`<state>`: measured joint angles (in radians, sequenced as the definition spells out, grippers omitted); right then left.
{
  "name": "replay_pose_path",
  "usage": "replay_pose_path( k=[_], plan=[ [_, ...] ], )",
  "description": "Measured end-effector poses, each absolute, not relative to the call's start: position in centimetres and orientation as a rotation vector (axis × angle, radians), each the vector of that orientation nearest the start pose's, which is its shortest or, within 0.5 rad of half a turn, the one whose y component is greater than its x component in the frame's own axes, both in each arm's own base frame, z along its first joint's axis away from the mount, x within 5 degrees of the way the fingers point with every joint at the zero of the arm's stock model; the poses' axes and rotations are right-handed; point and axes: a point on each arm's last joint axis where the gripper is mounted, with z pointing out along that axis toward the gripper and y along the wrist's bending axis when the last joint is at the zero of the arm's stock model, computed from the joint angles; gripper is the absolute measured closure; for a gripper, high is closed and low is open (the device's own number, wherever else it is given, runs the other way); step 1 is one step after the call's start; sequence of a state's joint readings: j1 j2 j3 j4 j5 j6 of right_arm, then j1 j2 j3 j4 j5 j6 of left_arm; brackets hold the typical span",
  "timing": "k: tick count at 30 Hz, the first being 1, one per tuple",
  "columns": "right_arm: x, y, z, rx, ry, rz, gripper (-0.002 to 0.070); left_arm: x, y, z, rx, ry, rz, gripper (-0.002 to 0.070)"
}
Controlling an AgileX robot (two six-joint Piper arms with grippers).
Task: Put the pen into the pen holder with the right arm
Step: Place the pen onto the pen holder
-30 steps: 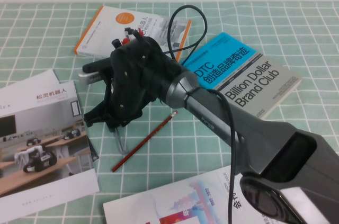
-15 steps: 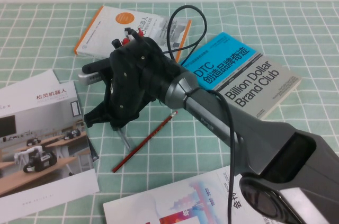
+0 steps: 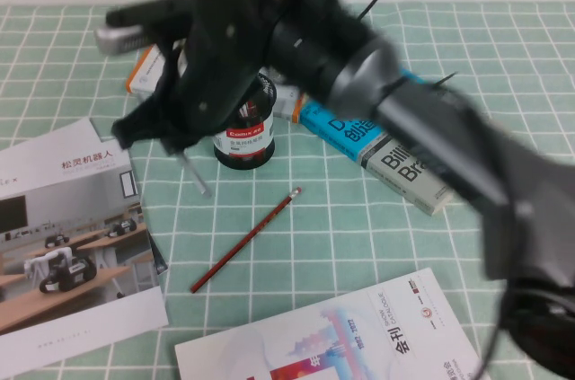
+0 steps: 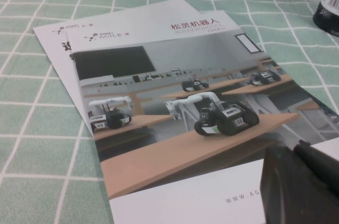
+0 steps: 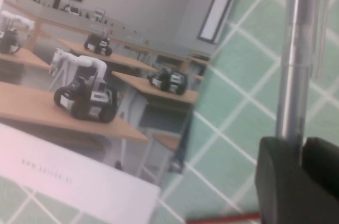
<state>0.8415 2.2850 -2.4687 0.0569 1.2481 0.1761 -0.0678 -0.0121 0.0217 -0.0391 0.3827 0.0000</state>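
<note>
My right gripper (image 3: 182, 148) is shut on the slim grey pen (image 3: 196, 175) and holds it tilted, tip down, above the table just left of the pen holder (image 3: 244, 136). The holder is a round black mesh cup with a white label band, standing upright behind the red pencil (image 3: 244, 241). In the right wrist view the pen (image 5: 293, 60) runs out from between the black fingertips (image 5: 275, 166), with checked cloth below. My left gripper (image 4: 296, 152) is shut and empty, low in front of the robot brochure (image 4: 175, 102).
A blue and grey book (image 3: 395, 160) lies right of the holder, and an orange-edged book (image 3: 144, 70) lies behind it. The robot brochure (image 3: 72, 227) lies at the left, and another booklet (image 3: 341, 344) lies at the front. The holder's base shows in the left wrist view (image 4: 328, 15).
My right arm has risen and swung up and left with the pen in its grip. The pen tip has left the table, and the pen holder has come into view.
</note>
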Motion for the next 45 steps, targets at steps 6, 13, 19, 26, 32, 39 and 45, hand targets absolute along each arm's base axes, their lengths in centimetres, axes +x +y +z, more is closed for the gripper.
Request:
replay_pose_path(
  k=[6, 13, 19, 26, 32, 39, 45],
  plan=[
    [31.4, 34.7, 36.2, -0.864, 2.413, 0.361, 0.0638, 5.2, -0.5, 17.2, 0.04, 1.876, -0.085, 0.068],
    [31.9, 31.8, 36.9, -0.78, 2.288, 0.402, 0.0638, 5.2, -0.5, 17.2, 0.04, 1.876, -0.085, 0.068],
    [32.2, 28.9, 34.5, -0.64, 1.995, 0.505, 0.0639, 5.2, -0.5, 17.2, 0.04, 1.876, -0.085, 0.068],
    [30.7, 26.4, 30.0, -0.526, 1.611, 0.608, 0.0639, 5.2, -0.5, 17.2, 0.04, 1.876, -0.085, 0.068],
    [31.4, 27.0, 28.8, -0.489, 1.451, 0.631, 0.0639, 5.2, -0.5, 17.2, 0.04, 1.876, -0.085, 0.068],
    [33.6, 28.6, 25.8, -0.442, 1.439, 0.642, 0.0639, 5.2, -0.5, 17.2, 0.04, 1.876, -0.085, 0.068],
    [35.6, 30.2, 23.9, -0.441, 1.452, 0.64, 0.0639, 5.2, -0.5, 17.2, 0.04, 1.876, -0.085, 0.068]
  ],
)
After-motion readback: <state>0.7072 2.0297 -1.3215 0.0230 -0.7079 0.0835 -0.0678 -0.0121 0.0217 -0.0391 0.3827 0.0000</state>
